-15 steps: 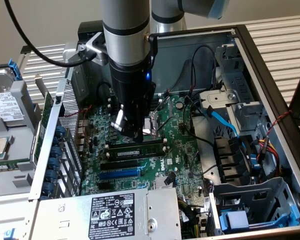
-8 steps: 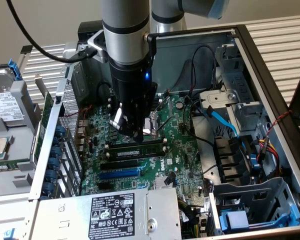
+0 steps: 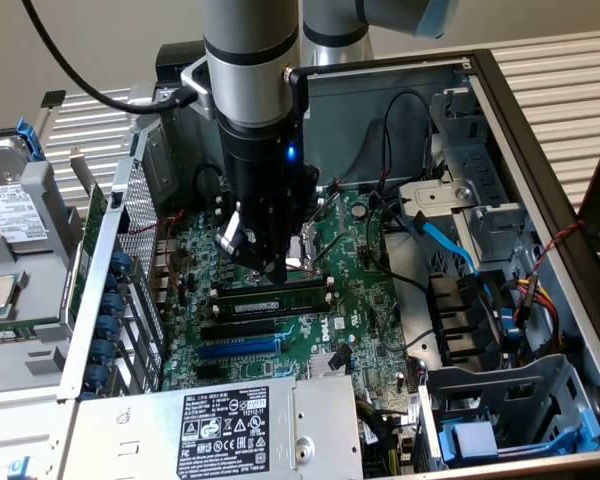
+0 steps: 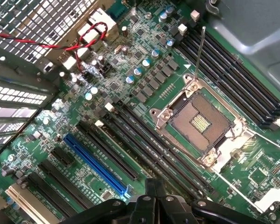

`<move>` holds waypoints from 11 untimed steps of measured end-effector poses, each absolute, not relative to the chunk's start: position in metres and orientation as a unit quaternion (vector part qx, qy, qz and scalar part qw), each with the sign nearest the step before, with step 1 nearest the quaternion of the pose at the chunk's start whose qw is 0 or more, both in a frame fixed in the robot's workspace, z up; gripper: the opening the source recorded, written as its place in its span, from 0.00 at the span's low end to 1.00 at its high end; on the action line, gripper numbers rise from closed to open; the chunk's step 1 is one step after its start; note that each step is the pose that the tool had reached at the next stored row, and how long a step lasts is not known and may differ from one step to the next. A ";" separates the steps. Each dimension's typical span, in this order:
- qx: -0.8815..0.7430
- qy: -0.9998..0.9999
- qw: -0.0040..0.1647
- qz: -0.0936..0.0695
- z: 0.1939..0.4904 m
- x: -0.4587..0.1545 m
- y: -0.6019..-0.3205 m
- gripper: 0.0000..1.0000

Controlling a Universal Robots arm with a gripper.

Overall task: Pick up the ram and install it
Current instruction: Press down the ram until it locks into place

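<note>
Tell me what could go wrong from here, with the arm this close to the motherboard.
The shut pincer hangs low over the board beside the open CPU socket. A small drift could bend the socket's exposed contacts. The ram lies along a slot just under the pincer, so pressing off-centre might tilt it or strain the slot.

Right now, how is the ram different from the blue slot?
The ram is green with black chips; the blue slot is plain blue. The ram stands on edge just under the gripper; the blue slot lies empty, farther away. Both are long, thin and parallel.
</note>
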State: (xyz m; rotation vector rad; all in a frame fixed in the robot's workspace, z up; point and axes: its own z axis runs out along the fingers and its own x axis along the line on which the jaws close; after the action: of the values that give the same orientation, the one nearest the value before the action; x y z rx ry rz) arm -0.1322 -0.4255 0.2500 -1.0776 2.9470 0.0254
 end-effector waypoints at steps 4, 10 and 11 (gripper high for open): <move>-0.319 0.948 0.002 0.008 0.250 -0.132 -0.426 0.11; -0.278 0.961 0.002 0.008 0.250 -0.132 -0.426 0.11; -0.271 0.963 0.002 0.008 0.250 -0.132 -0.426 0.11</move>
State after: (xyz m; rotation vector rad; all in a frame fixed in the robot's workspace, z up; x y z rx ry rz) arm -0.1322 -0.4255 0.2501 -0.8486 3.0201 0.0256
